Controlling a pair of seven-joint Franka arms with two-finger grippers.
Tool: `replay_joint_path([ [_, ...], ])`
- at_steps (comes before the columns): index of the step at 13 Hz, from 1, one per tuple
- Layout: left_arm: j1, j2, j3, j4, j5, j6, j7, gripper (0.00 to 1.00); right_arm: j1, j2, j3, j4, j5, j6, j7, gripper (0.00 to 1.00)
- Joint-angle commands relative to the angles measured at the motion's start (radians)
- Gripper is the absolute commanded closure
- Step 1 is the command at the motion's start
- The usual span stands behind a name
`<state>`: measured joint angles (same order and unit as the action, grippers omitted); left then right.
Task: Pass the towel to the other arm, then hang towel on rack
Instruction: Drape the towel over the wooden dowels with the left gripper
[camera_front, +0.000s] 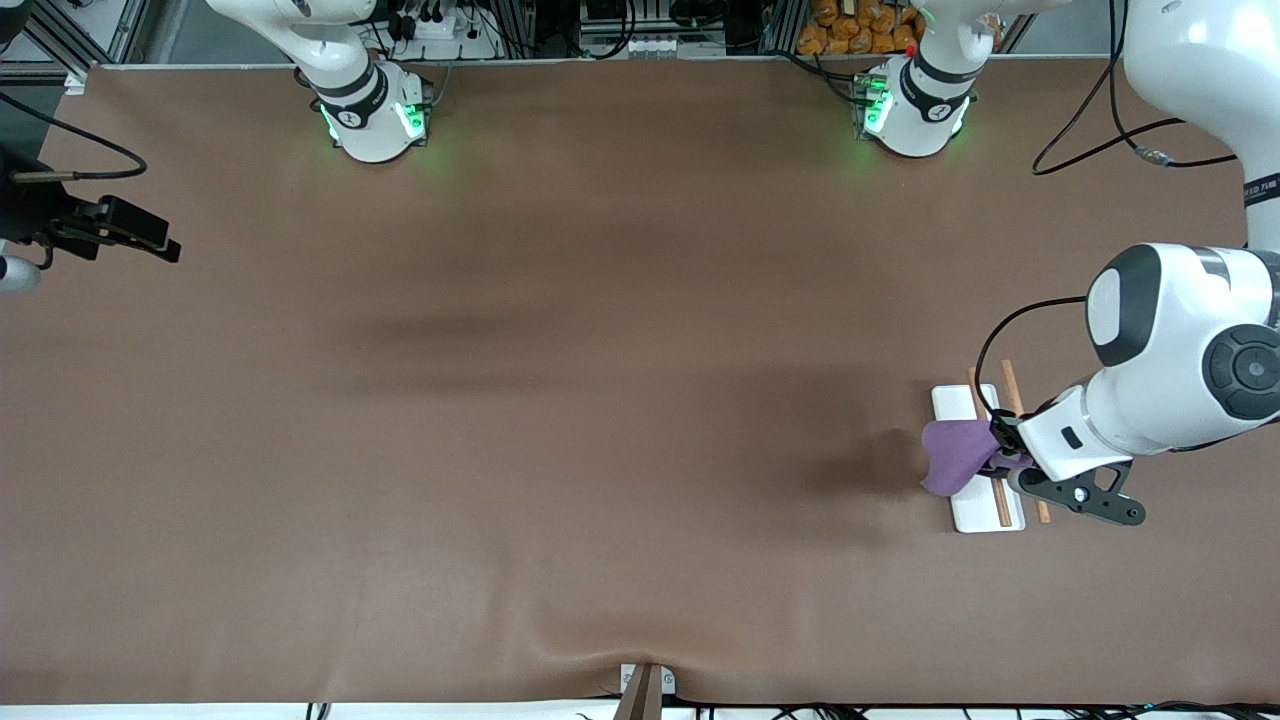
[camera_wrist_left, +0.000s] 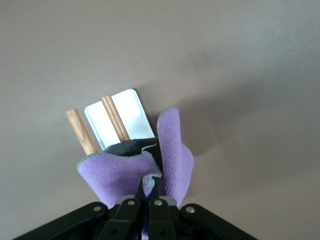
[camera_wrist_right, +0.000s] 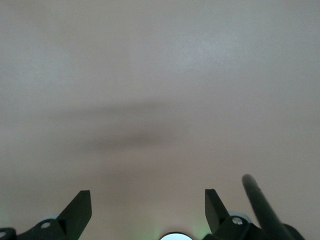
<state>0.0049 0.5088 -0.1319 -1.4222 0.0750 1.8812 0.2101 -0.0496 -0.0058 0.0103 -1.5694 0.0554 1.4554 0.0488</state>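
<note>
The left claw (camera_wrist_left: 148, 184) hangs over the small white-based rack with two thin wooden rods (camera_front: 985, 455), at the left arm's end of the brown tabletop (camera_front: 560, 400), its fingers pinched tight on the fuzzy purple microfibre towel (camera_front: 957, 455). The towel droops over the rack. The right claw (camera_wrist_right: 147, 205) waits over bare tabletop at the right arm's end, fingers spread wide, holding nothing.

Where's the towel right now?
The towel hangs pinched in the left gripper over the rack, at the left arm's end of the table.
</note>
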Motion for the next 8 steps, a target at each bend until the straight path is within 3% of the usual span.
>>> replay_joint_path([
  [1, 0.021, -0.019, -0.011, -0.043, -0.030, 0.015, 0.009, 1.00, -0.015, -0.040, 0.008, -0.029, -0.011, -0.004, 0.039, 0.00],
  [8, 0.135, -0.013, -0.014, -0.055, -0.032, 0.013, 0.061, 1.00, -0.022, -0.040, 0.008, -0.026, -0.074, 0.033, -0.047, 0.00],
])
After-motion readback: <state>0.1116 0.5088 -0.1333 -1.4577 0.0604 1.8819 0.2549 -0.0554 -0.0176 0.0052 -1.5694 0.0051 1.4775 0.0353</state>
